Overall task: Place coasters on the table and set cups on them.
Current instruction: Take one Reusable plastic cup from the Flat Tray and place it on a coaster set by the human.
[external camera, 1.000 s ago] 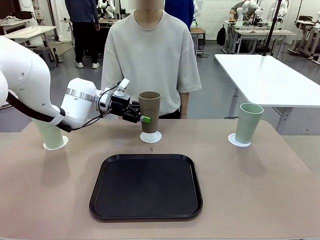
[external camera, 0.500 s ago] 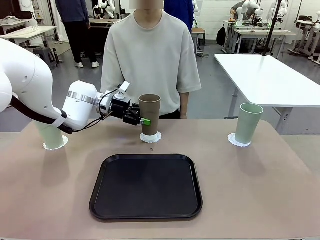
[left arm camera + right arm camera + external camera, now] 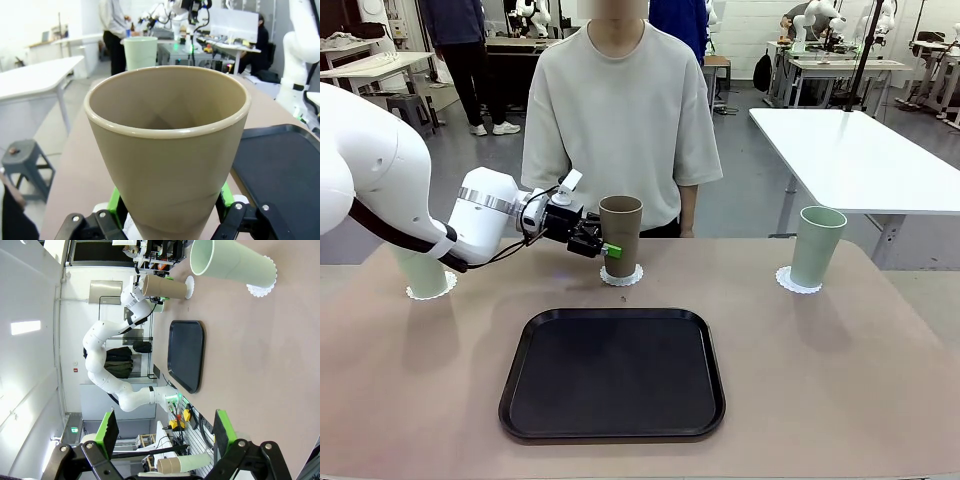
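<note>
Gripping the brown cup (image 3: 619, 236) low on its body, the left pincer (image 3: 602, 247) reaches in from the left w/ green pads on either side of the cup; left wrist view shows those pads pressed against the tapered wall near the base. Cup stands upright at the far middle of the worktop (image 3: 840, 380), over a white lacy coaster (image 3: 620, 274); can't tell for sure whether the base is fully down on it. A person (image 3: 620, 110) in a pale tee stands right behind, at the far edge.

Far right: a pale green cup (image 3: 817, 246) upright on its own coaster (image 3: 792, 282). Far left: another pale green cup (image 3: 422, 270) on a coaster (image 3: 432, 292), partly hidden by the left arm.

Black tray (image 3: 612, 372) lies near-centre, in front of the brown cup, apart from it.

Right pincer (image 3: 165, 432) held off to the side, jaws spread wide, nothing between them; its view looks across the worktop at the right-hand green cup, tray & left arm.
</note>
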